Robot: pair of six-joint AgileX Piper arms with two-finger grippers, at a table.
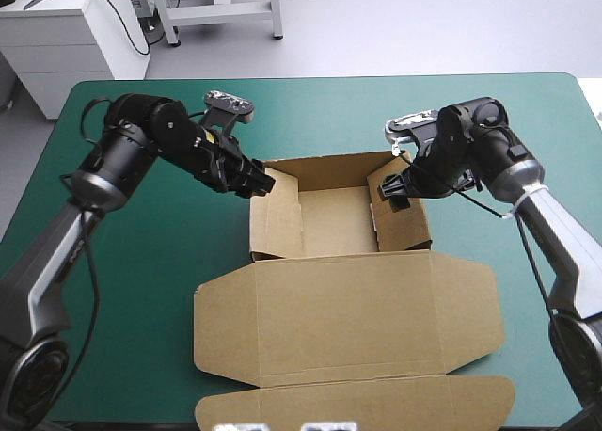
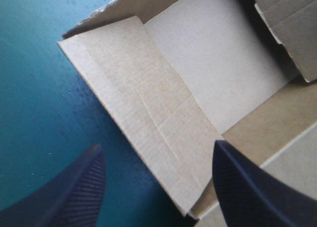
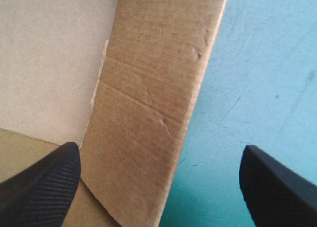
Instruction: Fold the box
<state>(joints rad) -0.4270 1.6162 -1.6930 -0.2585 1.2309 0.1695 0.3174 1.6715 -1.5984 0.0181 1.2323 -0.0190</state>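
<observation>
Robotics lab or test room, worktable (image 1: 310, 102) under a teal-green cover, white cabinet (image 1: 66, 45), metal frame (image 1: 275, 7), pale grey floor (image 1: 423, 26) beyond

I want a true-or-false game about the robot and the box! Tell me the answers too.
1. The box is an open tray, its lid lying flat. True.
2. The left gripper is shut. False: its fingers stand apart, astride a side wall.
3. The right gripper is open. True.
4. The cover is red. False: it is teal-green.
</observation>
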